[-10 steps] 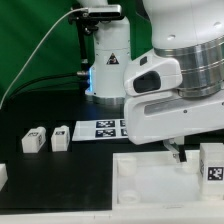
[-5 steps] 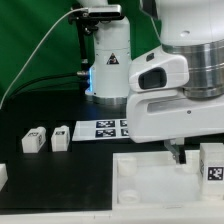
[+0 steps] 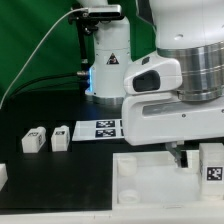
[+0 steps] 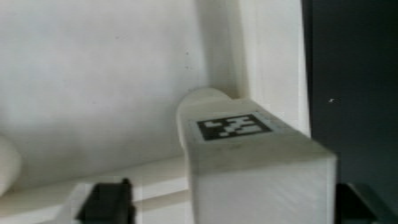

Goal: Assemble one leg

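Smooth white plastic leg [image 3: 212, 165], a rectangular post with a black-and-white square tag, stands upright at four o'clock in the exterior view, at the edge of the white moulded tray [image 3: 140, 178], just beside the gripper [image 3: 178, 154]. Only the wrist view shows the tag's blocky pattern clearly, and two dark fingers [image 4: 111, 200]; whether the jaws are open or holding anything cannot be told

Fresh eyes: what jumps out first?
The white robot arm fills the exterior view's right, its gripper low over the large white tray-like piece. A tagged leg at that piece's edge dominates the wrist view. A spare leg and another lie on the black table at the exterior view's left.
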Motion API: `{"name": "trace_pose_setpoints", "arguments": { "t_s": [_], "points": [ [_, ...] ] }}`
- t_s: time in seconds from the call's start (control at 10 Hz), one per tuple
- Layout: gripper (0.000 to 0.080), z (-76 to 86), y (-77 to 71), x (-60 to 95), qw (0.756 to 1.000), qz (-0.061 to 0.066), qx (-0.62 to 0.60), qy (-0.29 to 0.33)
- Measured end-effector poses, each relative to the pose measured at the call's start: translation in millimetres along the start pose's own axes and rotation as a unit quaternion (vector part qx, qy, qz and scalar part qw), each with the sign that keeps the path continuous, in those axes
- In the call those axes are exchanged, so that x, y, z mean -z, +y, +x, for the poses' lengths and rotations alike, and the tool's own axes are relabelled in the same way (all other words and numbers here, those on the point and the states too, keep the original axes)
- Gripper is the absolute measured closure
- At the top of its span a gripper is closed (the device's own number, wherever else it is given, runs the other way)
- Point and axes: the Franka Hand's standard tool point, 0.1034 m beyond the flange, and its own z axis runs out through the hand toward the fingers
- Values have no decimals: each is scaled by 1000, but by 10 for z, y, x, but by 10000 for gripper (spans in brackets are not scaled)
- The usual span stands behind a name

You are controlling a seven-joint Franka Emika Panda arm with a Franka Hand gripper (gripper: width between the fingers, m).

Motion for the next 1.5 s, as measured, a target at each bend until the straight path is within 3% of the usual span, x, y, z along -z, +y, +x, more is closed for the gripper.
{"name": "trace_pose_setpoints", "arguments": {
  "t_s": [0.1,0.2,0.4,0.6,0.7,0.8,1.0,1.2,1.4,1.5],
  "points": [
    [472,0,1,0,1000,0,1,0],
    [509,-1,-5,-2,999,2,-50,0],
    [509,-1,-2,-3,989,4,-150,-1],
    [509,4,-5,-18,957,5,-291,1],
    [509,11,-12,-21,923,5,-384,5],
    [509,38,-21,-21,876,16,-482,14],
    [508,5,-28,-36,757,45,-652,21],
    [508,5,-28,-34,691,53,-721,15],
    [508,2,-30,-39,698,53,-714,15],
    [311,1,-36,-39,722,52,-690,17]
  ]
}}
